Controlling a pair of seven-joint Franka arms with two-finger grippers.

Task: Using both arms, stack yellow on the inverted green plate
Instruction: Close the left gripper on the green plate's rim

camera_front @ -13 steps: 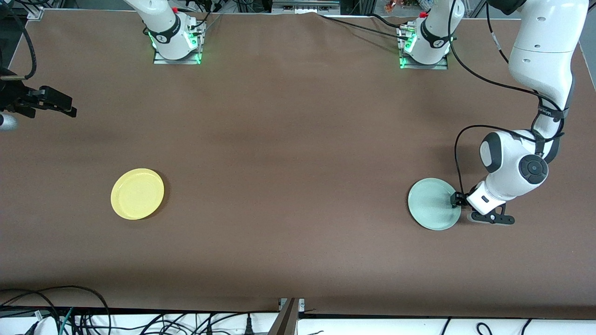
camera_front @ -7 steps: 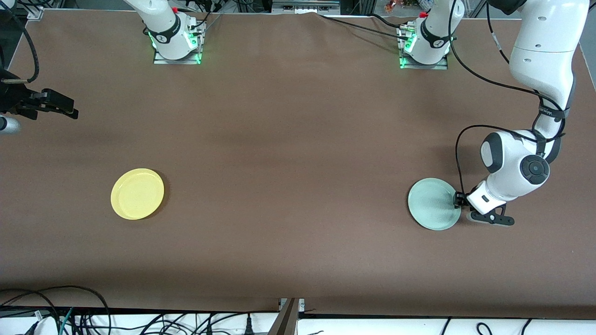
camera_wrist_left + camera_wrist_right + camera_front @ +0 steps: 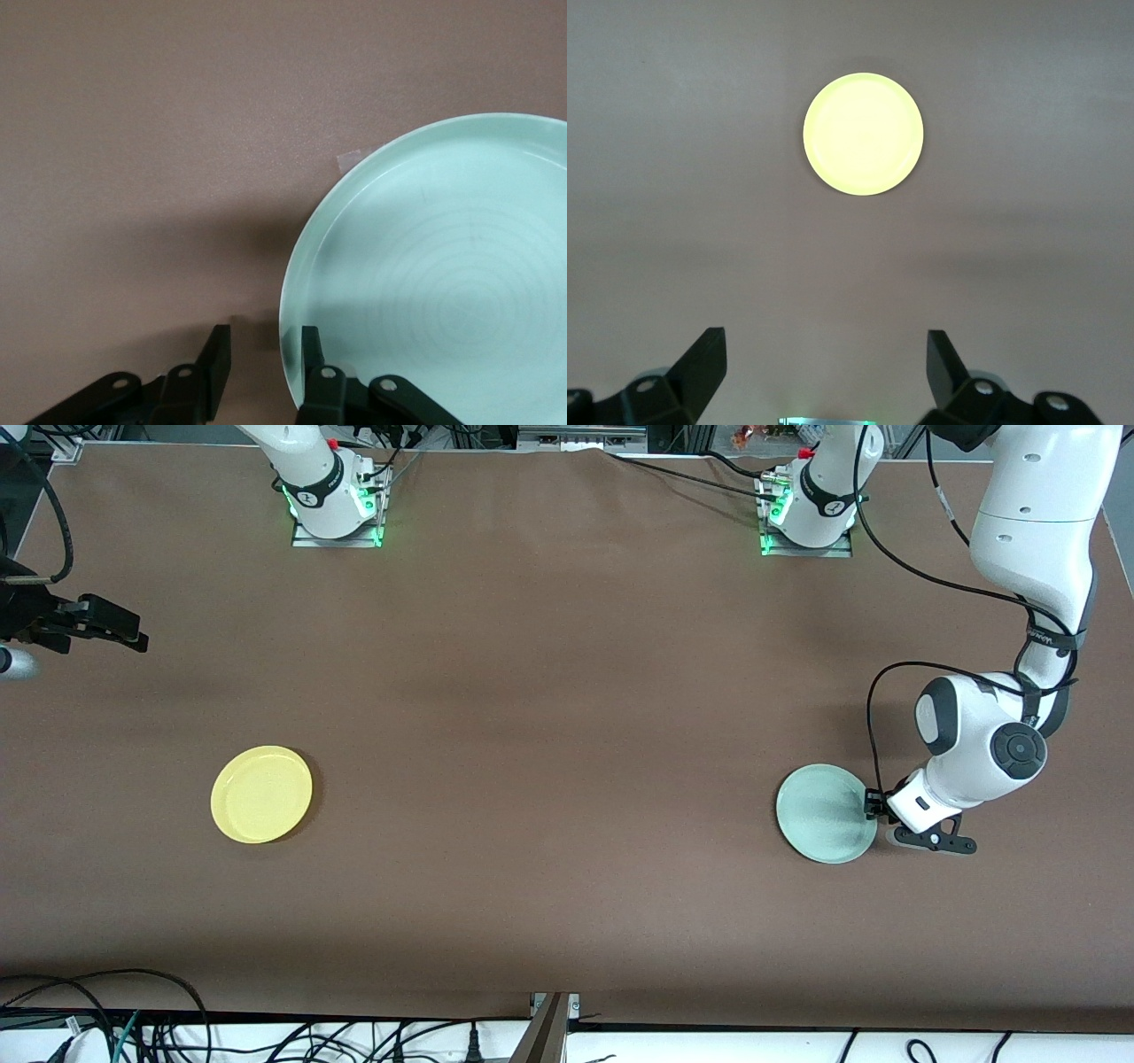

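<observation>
The green plate (image 3: 826, 813) lies rim up on the table toward the left arm's end; its hollow face also shows in the left wrist view (image 3: 443, 274). My left gripper (image 3: 872, 805) is low at the plate's edge and open, also seen in its wrist view (image 3: 263, 354). It straddles the rim, with one finger (image 3: 310, 350) over the plate's inside and the other on the table side. The yellow plate (image 3: 261, 794) lies rim up toward the right arm's end (image 3: 863, 134). My right gripper (image 3: 133, 636) is open and empty (image 3: 824, 354), up in the air, away from the yellow plate.
The brown table (image 3: 549, 691) holds only the two plates. The arm bases (image 3: 337, 505) stand along its edge farthest from the front camera. Cables (image 3: 106, 1019) hang past the nearest edge.
My left wrist has shifted very slightly at the green plate's edge. The plates and the right gripper have hardly moved.
</observation>
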